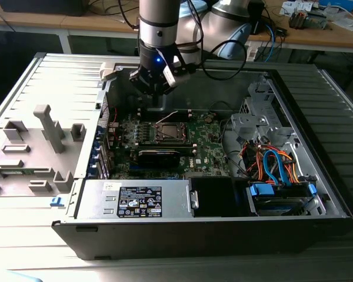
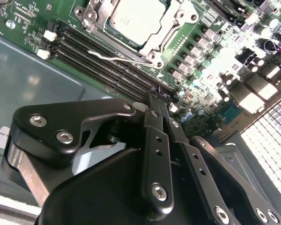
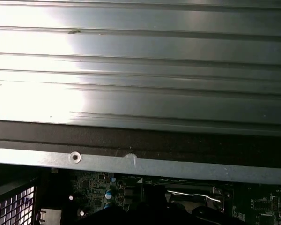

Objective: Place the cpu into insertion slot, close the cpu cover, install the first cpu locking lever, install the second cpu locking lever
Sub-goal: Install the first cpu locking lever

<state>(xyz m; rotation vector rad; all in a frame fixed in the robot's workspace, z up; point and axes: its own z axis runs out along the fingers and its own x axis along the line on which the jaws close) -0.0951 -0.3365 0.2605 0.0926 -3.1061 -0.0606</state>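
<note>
Motherboard (image 1: 165, 144) work looked well along: inside the open computer case (image 1: 317, 176), the insertion slot (image 1: 169, 131) was filled. In the second wrist view the cpu (image 2: 136, 18) lay seated with the cpu cover (image 2: 171, 26) folded down around it, and one thin locking lever (image 2: 126, 58) slanted loose beside the socket, so I judged the levers were left. The pincer (image 2: 158, 96) hung above the board's far edge, near the socket but touching nothing, its fingers pressed together and empty.
</note>
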